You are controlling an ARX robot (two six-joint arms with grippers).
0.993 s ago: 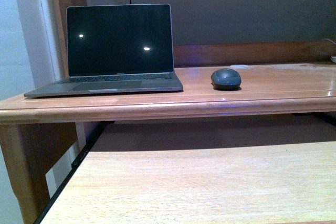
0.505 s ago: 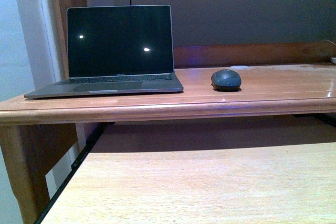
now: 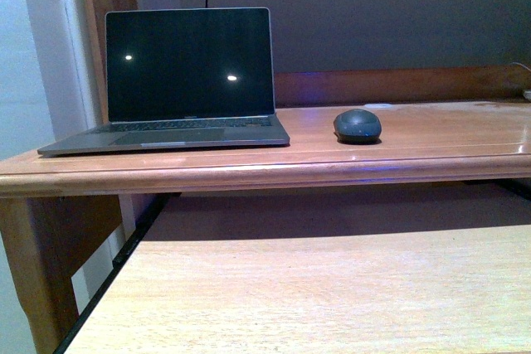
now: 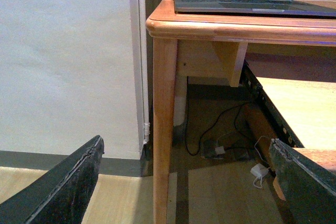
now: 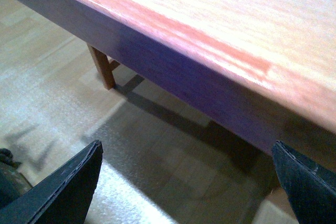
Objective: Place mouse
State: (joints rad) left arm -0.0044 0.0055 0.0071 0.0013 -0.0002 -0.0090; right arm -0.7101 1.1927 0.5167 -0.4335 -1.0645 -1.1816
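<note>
Resting on the desk [image 3: 431,134], the mouse [image 3: 358,125] beside the laptop [image 3: 189,80].

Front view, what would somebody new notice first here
The open laptop with its dark screen stands out first, sitting at the left end of the raised wooden shelf. To its right on the same shelf, apart from it, lies the small dark grey mouse. Neither arm shows in this view; both wrist views show each tool open and holding nothing, down by the desk's edge.
</note>
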